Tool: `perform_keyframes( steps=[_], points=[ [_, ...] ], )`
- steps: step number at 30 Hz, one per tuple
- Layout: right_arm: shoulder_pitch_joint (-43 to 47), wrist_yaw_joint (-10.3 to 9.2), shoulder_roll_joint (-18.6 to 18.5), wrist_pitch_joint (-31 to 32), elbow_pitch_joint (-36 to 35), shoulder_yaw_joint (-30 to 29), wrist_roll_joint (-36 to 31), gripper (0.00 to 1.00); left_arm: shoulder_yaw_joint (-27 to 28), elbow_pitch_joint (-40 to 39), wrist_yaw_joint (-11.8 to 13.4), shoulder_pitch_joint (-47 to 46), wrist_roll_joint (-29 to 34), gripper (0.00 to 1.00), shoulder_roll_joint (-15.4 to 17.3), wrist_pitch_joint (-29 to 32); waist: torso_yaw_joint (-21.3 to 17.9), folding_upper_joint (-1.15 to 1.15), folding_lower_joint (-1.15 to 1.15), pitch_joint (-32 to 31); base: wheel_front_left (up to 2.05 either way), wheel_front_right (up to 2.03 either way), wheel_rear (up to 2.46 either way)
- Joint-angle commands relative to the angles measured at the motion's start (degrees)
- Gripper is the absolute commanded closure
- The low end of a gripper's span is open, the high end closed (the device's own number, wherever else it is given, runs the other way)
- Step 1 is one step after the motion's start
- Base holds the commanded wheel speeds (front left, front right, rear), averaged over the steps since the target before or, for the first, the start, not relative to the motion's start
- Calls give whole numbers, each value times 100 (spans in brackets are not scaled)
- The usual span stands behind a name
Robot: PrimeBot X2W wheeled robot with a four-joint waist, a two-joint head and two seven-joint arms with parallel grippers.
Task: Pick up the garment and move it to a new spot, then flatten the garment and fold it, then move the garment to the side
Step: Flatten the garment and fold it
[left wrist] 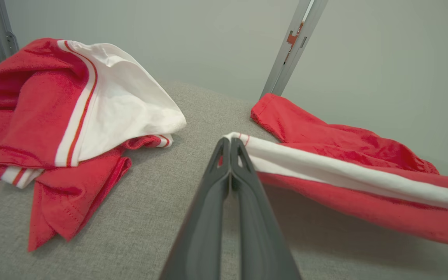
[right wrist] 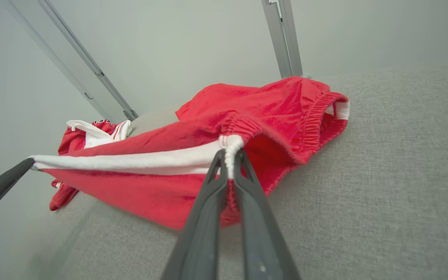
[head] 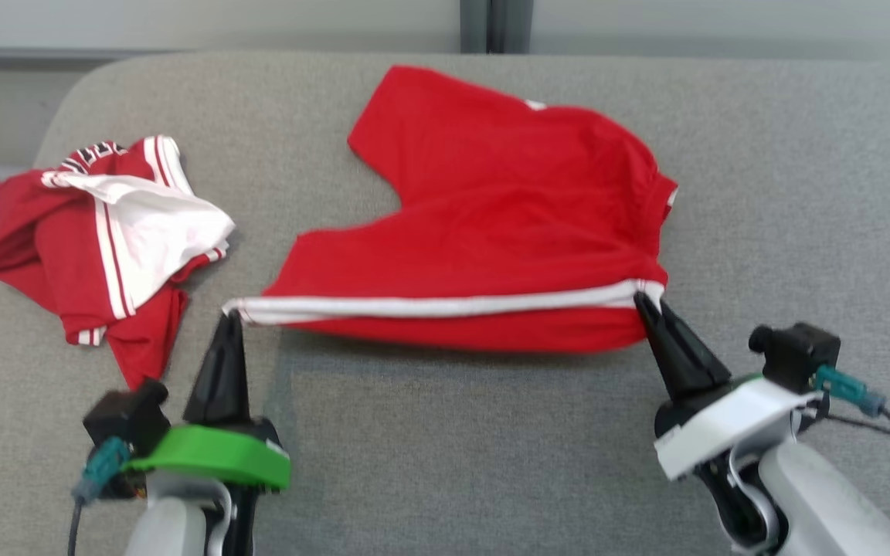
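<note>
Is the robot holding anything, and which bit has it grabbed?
The red shorts, pinched at both ends of the white side stripe: left end effector at the leg-opening end, right end effector at the waistband.

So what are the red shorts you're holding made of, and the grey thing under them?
The red shorts look like soft, matte knit cloth, maybe cotton: they wrinkle, droop, and the waistband is gathered. The grey surface looks like coarse woven upholstery fabric, with a speckled weave showing.

On my grey fabric table (head: 453,463) the red white-striped shorts (head: 491,208) stretch between left hand (head: 232,315) and right hand (head: 640,297), the crumpled red-and-white jersey (head: 105,239) lying to their left.
</note>
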Motion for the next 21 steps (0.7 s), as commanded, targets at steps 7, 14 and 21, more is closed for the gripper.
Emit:
perform_keyframes(
  steps=[7,14,21],
  points=[
    [858,1,2,-15,-17,192,238,100,116,1,-14,898,-23,100,23,-1,83,0,0,-1093,0,0,0],
    [1342,0,-47,-16,-115,457,520,100,295,-102,-14,1381,6,100,22,-1,64,0,0,-1354,0,0,0],
    [1456,0,-65,-16,-130,687,772,100,437,-248,-13,1458,174,100,21,-1,-57,0,0,-1309,0,0,0]
  ],
)
